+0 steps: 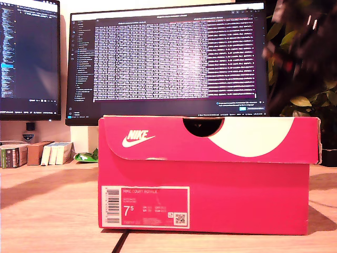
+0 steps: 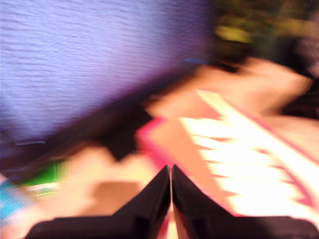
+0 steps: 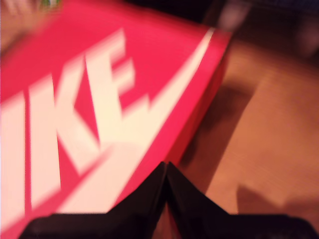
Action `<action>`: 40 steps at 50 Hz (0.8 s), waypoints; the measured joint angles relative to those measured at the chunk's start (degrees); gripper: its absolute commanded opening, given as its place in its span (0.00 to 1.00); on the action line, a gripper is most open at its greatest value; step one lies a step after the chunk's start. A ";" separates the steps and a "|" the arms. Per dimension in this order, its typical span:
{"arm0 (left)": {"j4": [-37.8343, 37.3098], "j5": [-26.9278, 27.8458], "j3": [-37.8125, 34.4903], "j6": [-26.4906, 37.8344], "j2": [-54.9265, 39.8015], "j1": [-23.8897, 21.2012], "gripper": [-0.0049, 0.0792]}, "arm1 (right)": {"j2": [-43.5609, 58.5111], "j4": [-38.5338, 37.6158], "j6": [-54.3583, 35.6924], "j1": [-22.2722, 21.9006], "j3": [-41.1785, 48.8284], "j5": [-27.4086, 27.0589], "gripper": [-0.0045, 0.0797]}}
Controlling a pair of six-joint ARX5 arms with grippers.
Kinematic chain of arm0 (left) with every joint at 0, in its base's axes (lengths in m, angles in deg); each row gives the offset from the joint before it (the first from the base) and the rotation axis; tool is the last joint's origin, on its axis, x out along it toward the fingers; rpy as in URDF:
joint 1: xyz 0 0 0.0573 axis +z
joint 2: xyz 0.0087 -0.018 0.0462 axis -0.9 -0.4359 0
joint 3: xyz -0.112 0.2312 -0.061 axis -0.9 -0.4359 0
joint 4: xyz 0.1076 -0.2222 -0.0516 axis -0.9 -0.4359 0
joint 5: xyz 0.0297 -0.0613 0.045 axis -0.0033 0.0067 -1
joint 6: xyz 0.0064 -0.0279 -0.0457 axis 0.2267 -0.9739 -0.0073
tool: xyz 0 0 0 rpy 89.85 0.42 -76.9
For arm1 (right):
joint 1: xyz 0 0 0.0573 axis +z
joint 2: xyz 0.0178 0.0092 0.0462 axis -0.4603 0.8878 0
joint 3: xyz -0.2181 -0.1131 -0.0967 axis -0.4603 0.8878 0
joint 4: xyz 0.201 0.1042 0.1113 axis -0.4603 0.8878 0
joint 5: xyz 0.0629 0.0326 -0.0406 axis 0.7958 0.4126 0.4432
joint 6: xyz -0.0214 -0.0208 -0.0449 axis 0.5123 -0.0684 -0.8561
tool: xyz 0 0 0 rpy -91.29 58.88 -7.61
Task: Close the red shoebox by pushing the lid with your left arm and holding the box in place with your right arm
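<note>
shoebox (image 1: 205, 179): one, red, lid (image 1: 210, 138) down, on wooden desk (image 1: 47, 205), centre of exterior view.
monitors: two behind, first monitor (image 1: 168, 58), second monitor (image 1: 29, 58).
exterior only: size label (image 1: 145, 206).
wrist only: both grippers; lid top logo.
my first gripper (image 2: 171, 191): jaws together, above box, blurred.
my second gripper (image 3: 165, 186): jaws together, over lid edge.

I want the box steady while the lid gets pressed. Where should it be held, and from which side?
Hold the red shoebox by its long side wall, below the lid, coming from the exterior view's right. The lid overhangs the walls and looks already down, so a flat push on the wall is probably steadier than a pinch.
</note>
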 measured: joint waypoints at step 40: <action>21.46 -6.40 -29.24 -3.52 7.98 9.75 0.04 | -13.38 -2.60 -1.36 -2.91 0.00 -8.46 0.04</action>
